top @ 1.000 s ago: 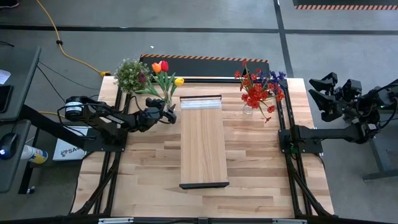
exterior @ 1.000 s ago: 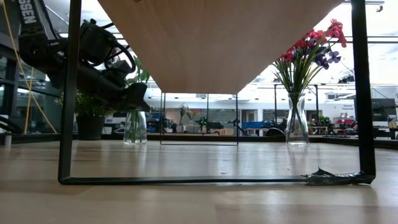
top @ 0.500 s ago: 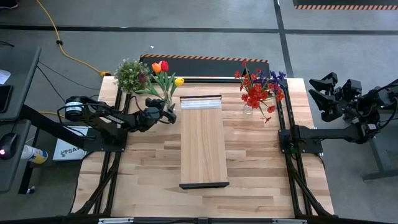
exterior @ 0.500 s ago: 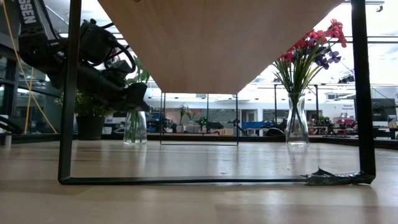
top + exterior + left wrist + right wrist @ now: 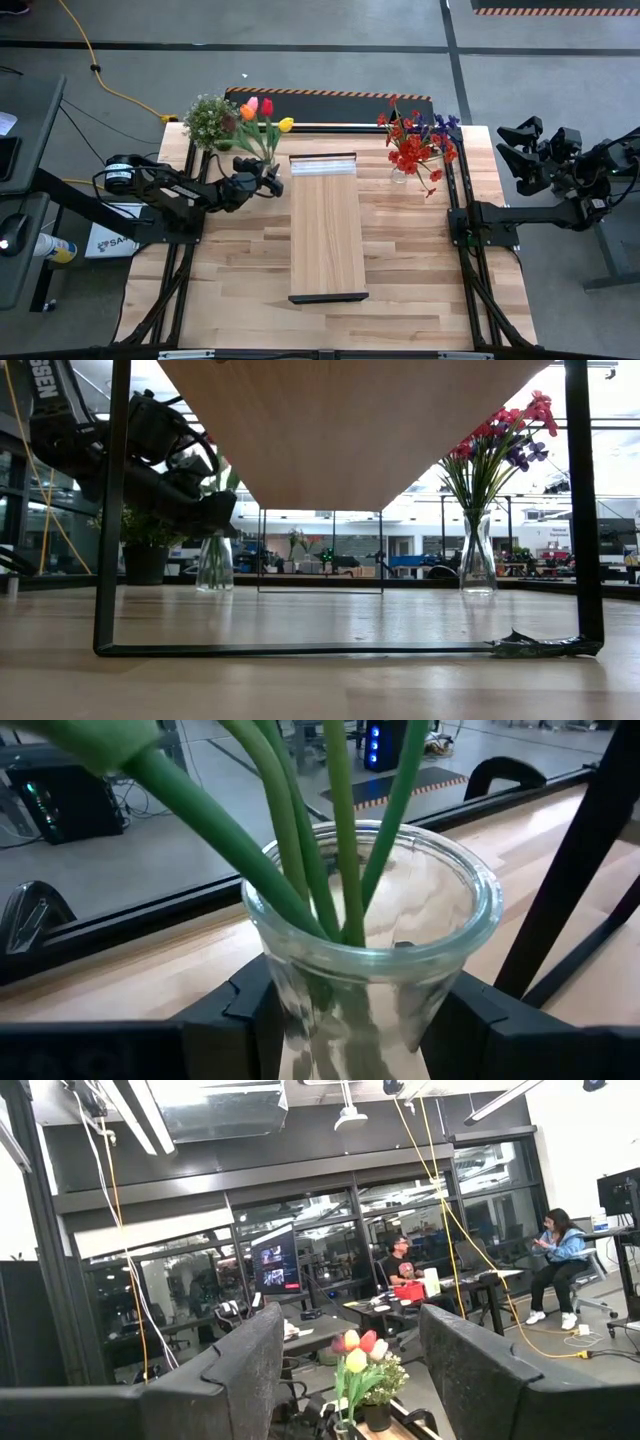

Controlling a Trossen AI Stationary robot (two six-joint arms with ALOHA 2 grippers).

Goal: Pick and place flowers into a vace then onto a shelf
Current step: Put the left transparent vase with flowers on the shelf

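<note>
The left gripper (image 5: 268,178) sits at the far left part of the surface (image 5: 420,280), its fingers (image 5: 235,1010) set on either side of the glass vase (image 5: 375,975) that holds the tulips (image 5: 262,112); they look pressed against the glass, so I judge the vase held, though not yet lifted. This vase stands just beside the far left corner of the shelf (image 5: 328,230), with the potted plant (image 5: 210,120) close behind it. The glass will be rigid, smooth and slippery, and breakable if squeezed hard or knocked; the long stems make it top-heavy, so a hold on the body below the rim, as here, seems the sound place. The tulips themselves are light and bendy and lean loosely in the mouth. A second vase (image 5: 477,560) with red and purple flowers (image 5: 415,145) stands just off the shelf's far right corner. The shelf's top is bare along its length, giving open room to set things down, but its raised edge and dark end trim must be cleared on the way over. The right gripper (image 5: 520,155) waits off the surface on the right, its fingers (image 5: 235,1370) apart with nothing between them.
</note>
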